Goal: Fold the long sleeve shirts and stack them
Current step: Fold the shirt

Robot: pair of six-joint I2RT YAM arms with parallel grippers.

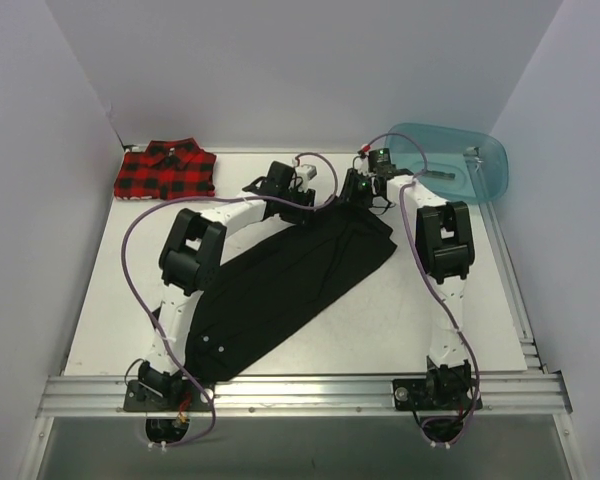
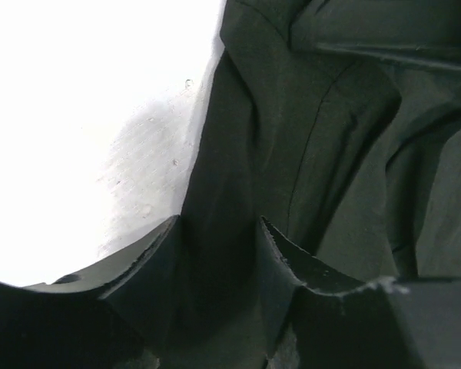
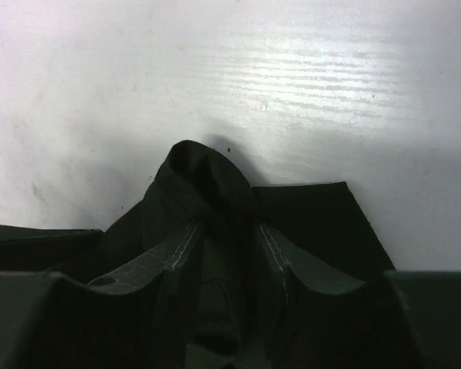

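Began closing right gripper on bunched far edge of black shirt, spread diagonally across table, set left gripper astride neighbouring fold (grip unclear) for likely two-handed lift and fold, noted plaid shirt folded in far-left corner, probable stack base.

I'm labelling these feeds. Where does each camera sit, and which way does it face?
Top external: above and behind the bases, looking down over the table; left arm and right arm show whole, over the black shirt.
Left wrist: on the left arm, looking down past the left gripper, which straddles the black shirt's edge.
Right wrist: on the right arm, looking down past the right gripper, closing on a raised pinch of black shirt.
Shared: every view shows the black shirt and table.
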